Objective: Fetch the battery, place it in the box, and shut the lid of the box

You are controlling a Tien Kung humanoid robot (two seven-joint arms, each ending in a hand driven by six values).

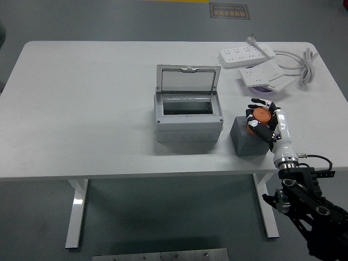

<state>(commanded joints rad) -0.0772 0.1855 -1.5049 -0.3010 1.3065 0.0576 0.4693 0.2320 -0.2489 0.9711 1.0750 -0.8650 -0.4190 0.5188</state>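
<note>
An orange battery (pixel 261 115) stands on a dark grey block (pixel 247 141) at the table's right front. My right hand (pixel 263 118) comes in from the lower right and its fingers are curled round the battery from the right side. The battery still rests on the block. The grey box (pixel 188 124) sits left of the block, in the middle of the table. Its clear lid (pixel 188 80) stands upright at the back and the inside shows dark. My left arm does not show.
Two white power strips (pixel 246 54) (pixel 266 74) and a coiled white cable (pixel 305 63) lie at the back right, behind my hand. The white table (pixel 81 109) ends just in front of the block.
</note>
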